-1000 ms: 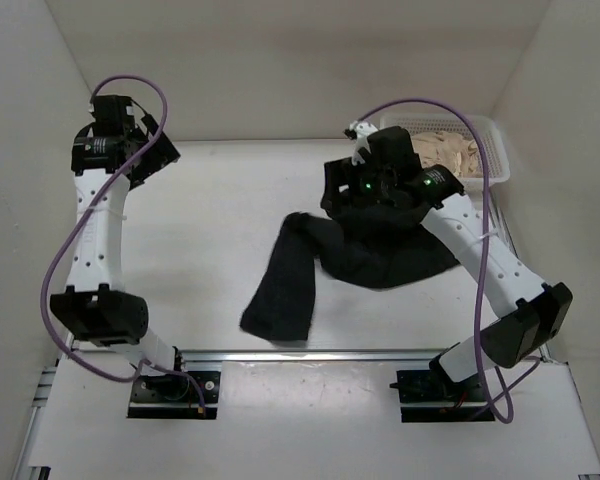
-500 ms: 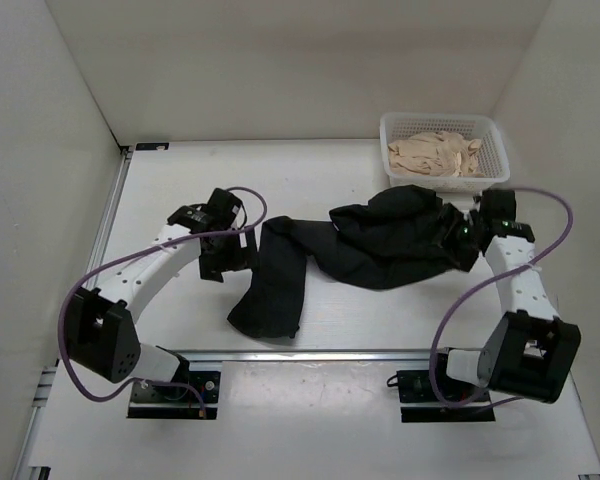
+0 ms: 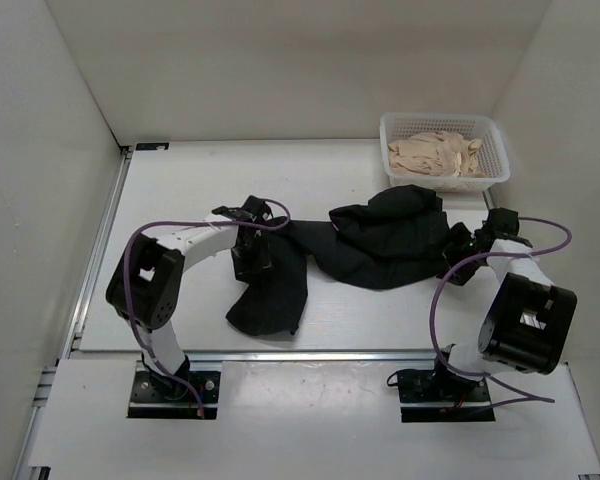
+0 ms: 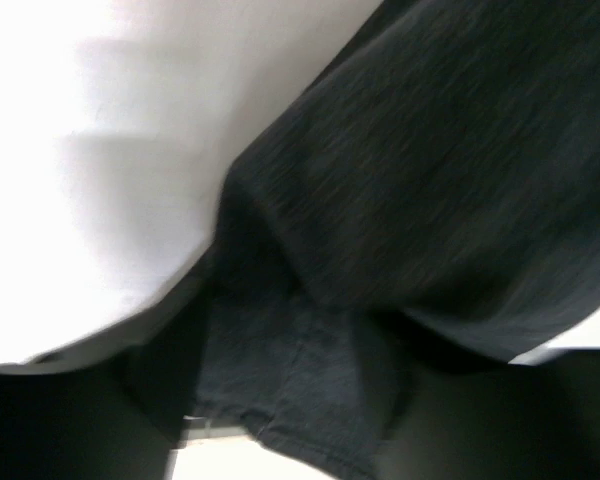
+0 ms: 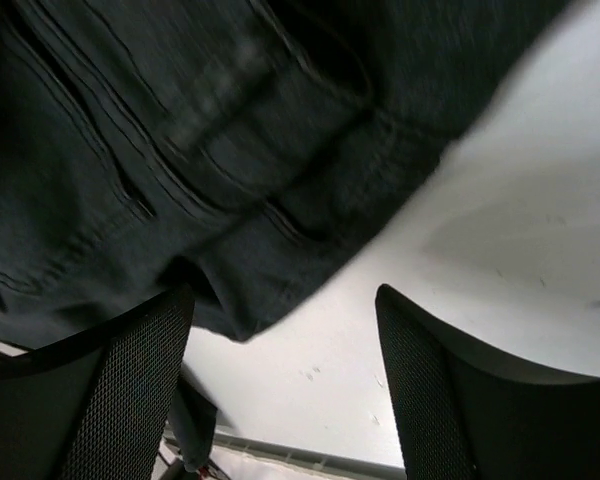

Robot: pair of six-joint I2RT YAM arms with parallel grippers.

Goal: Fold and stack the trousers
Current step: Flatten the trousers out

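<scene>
- Top ext. view: the trousers point(image 3: 380, 240) are lying crumpled on the table point(image 3: 180, 190), centre-right. The bulk is sitting in front of the basket point(image 3: 495, 165), and one leg is trailing toward the near-left.
- Top ext. view: the left gripper point(image 3: 252, 255) is sitting low at the left edge of that leg. The right gripper point(image 3: 458, 262) is sitting low at the right edge of the bulk.
- Top ext. view: the beige cloth point(image 3: 435, 155) is lying inside the basket, at the far-right corner.
- Left wrist view: black fabric is filling most of the frame, w/ a fold running down between the fingers point(image 4: 70, 430). Picture is blurring. Fingers are standing apart, but cannot tell whether they are pinching the cloth.
- Right wrist view: the right gripper's fingers point(image 5: 110, 400) are standing apart w/ nothing clamped. The seamed edge of the trousers is lying just ahead of the tips, w/ bare table showing between them.
</scene>
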